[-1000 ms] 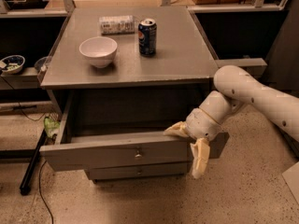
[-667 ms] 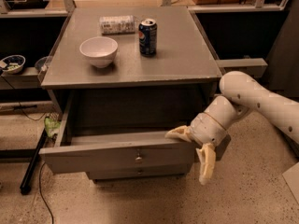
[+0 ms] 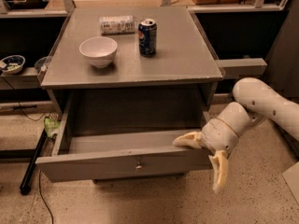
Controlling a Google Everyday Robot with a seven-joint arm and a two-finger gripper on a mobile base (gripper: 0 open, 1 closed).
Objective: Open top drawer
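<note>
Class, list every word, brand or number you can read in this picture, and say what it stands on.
Blue can: print too blurred to read.
Lying silver can: print too blurred.
Gripper, at the top drawer's right end: no text.

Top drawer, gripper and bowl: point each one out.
Top drawer (image 3: 93, 164), camera view, left half of its front panel.
Gripper (image 3: 199, 164), camera view, midway between its open fingertips, at the drawer's right end.
Bowl (image 3: 98, 49), camera view, its white inside.
</note>
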